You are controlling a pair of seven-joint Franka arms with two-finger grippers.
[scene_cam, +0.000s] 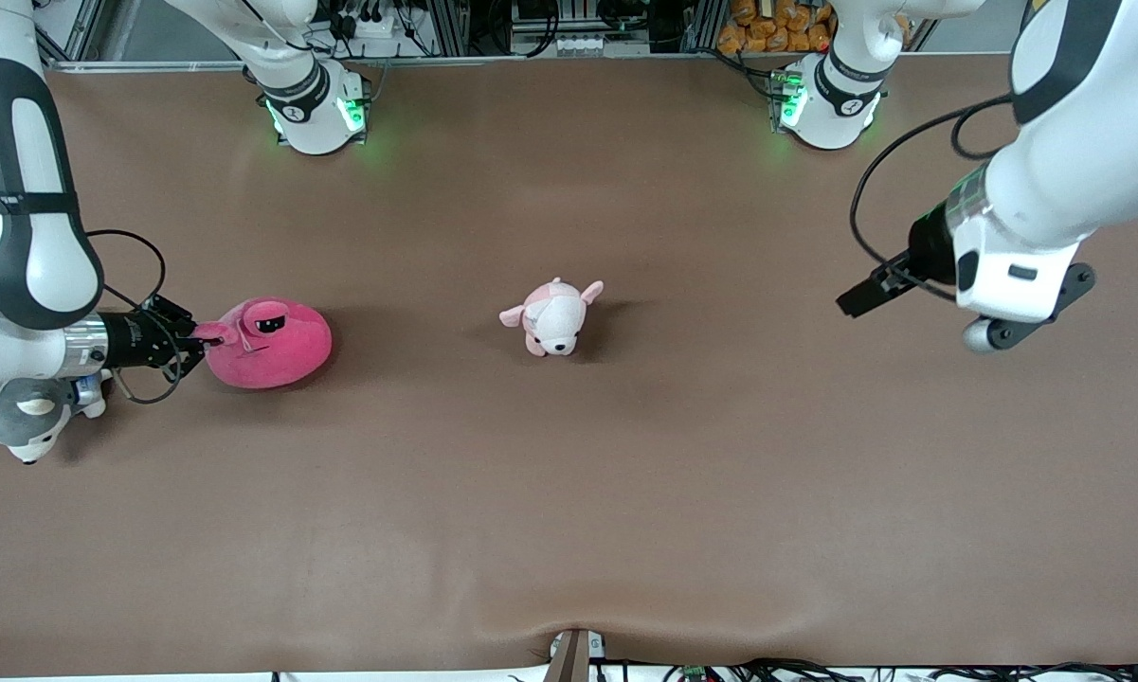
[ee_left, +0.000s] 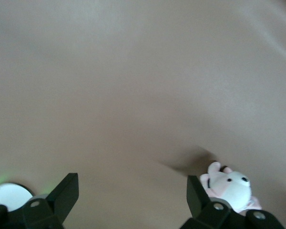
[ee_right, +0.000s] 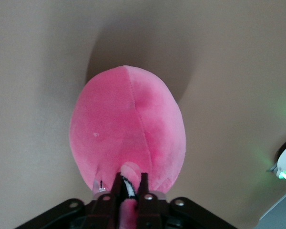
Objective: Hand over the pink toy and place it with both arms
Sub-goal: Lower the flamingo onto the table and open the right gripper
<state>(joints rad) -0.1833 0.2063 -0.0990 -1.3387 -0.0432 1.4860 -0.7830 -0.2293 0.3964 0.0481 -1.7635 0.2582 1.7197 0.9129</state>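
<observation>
- Desk middle: only the puppy plush stands there, bare cloth all round it.
- Right arm's end: pink toy and husky plush lie close together, right pincer at the toy's edge; passage between them is tight.
- Left pincer hangs over bare desk, fingers spread wide.

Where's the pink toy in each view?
Front: pink toy on the table toward the right arm's end, right hand at its edge.
Left wrist: not in it.
Right wrist: centre, just ahead of the fingers.
Shared landmark: brown table.
</observation>
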